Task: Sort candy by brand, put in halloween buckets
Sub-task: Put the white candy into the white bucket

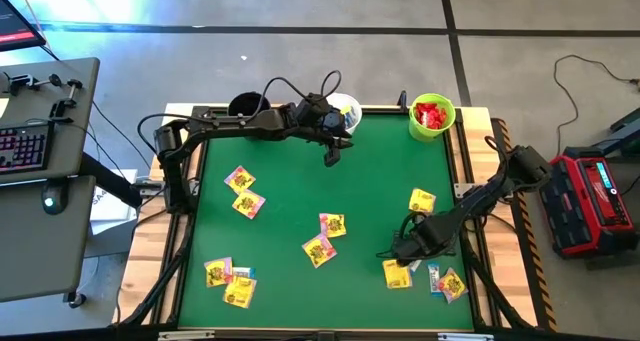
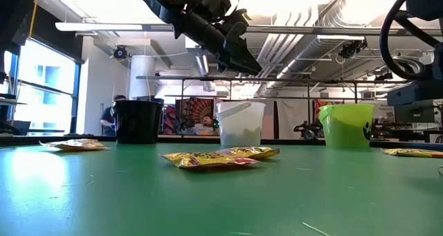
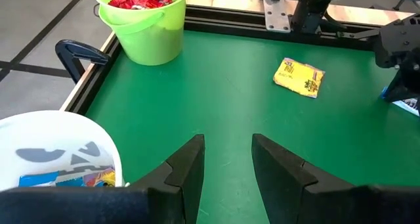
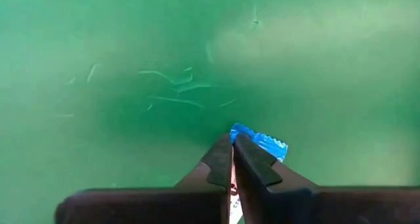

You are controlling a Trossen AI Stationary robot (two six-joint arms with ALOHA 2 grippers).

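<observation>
On the green worktop [image 1: 300, 191], yellow packets lie scattered, and three buckets stand along the far edge: black [image 1: 245, 106], white [image 1: 347, 108], green [image 1: 432, 117] with red candy. The left tool [image 1: 333, 157] hangs released and empty beside the white bucket. Near the right front corner, the right tool [image 4: 231, 148] is clenched on a slim blue-and-white packet [image 4: 262, 143]; its end pokes just past the tips, apparently crosswise. The white bucket, holding similar wrappers, lies well away diagonally.
</observation>
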